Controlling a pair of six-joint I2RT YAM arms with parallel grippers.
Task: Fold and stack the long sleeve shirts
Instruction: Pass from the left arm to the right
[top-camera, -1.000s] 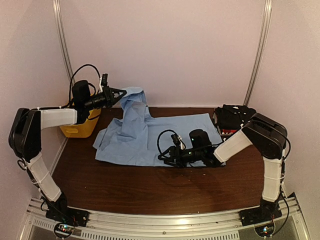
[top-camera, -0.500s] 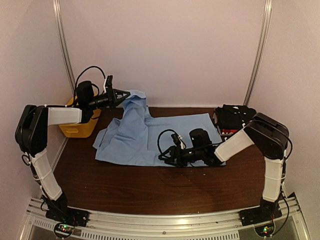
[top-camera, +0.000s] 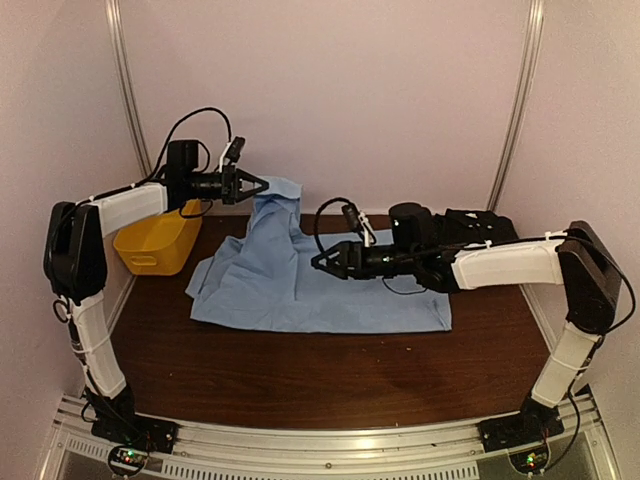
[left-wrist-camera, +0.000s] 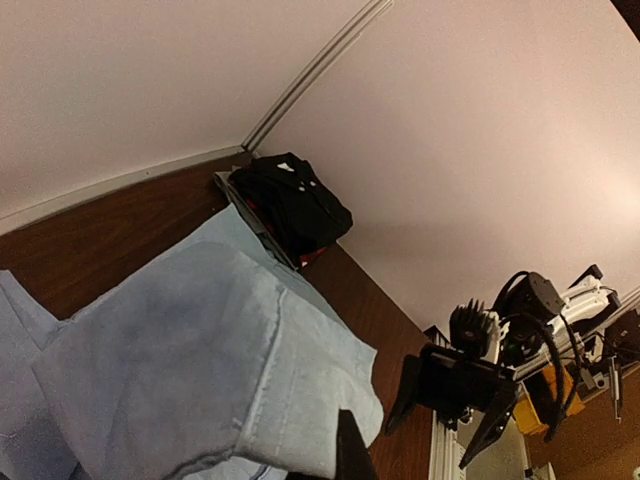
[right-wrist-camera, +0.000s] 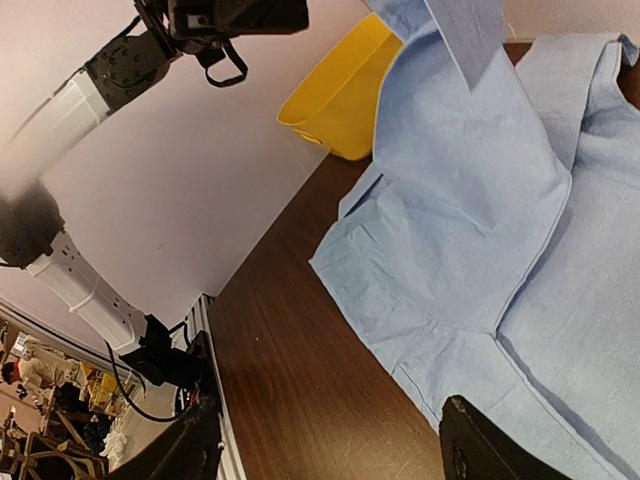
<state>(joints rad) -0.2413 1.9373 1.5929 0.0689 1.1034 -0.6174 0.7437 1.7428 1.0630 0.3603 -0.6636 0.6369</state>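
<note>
The light is dim and warm. It falls from above and gives the walls an even pinkish tone. The dark table (top-camera: 300, 370) shows only a weak sheen near the front, and the shadows on it are soft. Both wrist views are grainy and bend straight lines at the edges. The black shirt (left-wrist-camera: 290, 205) loses its detail, and the near fingers (right-wrist-camera: 480, 445) are blurred.

Top external: high behind the arm bases, facing the back wall, whole desk (top-camera: 300, 380) in frame.
Left wrist: raised, looks rightward across to the black shirt (left-wrist-camera: 290, 205).
Right wrist: low, close, faces left toward the yellow basket (right-wrist-camera: 345, 100).
Common to all three: light blue shirt (top-camera: 330, 285).
</note>
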